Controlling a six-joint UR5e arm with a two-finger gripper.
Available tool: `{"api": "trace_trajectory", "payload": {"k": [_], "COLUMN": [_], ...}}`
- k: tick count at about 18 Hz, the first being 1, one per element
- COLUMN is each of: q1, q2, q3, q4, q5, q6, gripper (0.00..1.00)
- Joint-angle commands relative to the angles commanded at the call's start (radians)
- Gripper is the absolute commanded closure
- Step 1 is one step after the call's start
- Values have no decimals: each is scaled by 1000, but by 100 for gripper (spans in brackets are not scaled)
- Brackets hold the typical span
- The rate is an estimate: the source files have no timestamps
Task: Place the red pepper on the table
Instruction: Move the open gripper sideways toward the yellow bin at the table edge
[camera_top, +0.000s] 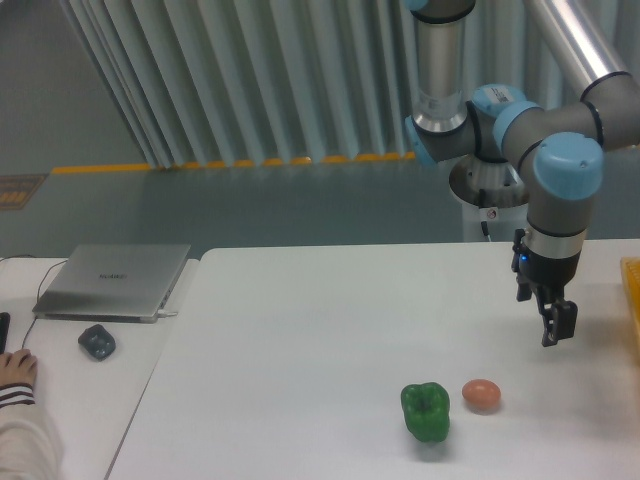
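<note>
Over the right part of the white bench (300, 330), the pincer (558, 335) hanging from the grey-and-blue arm (555, 170), pointing down and tilted slightly, clear of the surface. Dark fingers seen almost edge-on against one another; cannot tell whether spread or pressed together, and nothing red visible between them. No telling where the red pepper lies: nowhere to be made out in this view. Nearer the front edge, left of and below the pincer, a green bell pepper (426, 411) standing upright, and just beside it on the right, apart by a narrow gap, a smaller orange-brown egg-like ball (481, 394). Both well apart from the pincer. At the far right border, a strip of something yellow (632, 300), cut off by the frame, too little showing to name. On the left, touching the main surface along a seam, a second white side bench (100, 420) carrying a closed silver laptop (115, 280) towards the back and a small dark rounded object (97, 342) in front of it. At the left border, a person's hand (15, 368) resting flat, with a striped cuff (12, 397) below. Behind everything, a grey floor with an orange line (230, 163) and a ribbed pale wall (250, 70).
</note>
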Motion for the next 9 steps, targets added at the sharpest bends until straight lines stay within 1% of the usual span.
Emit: {"api": "trace_trajectory", "payload": {"k": [2, 4, 6, 7, 9], "q1": [23, 61, 97, 132, 137], "q2": [2, -5, -29, -31, -35], "q3": [2, 23, 61, 87, 94], "q4": [-1, 2, 5, 3, 5], "q5": [5, 6, 8, 5, 5], "q6": [-2, 1, -2, -5, -64], "gripper": [0, 0, 0, 0, 0]}}
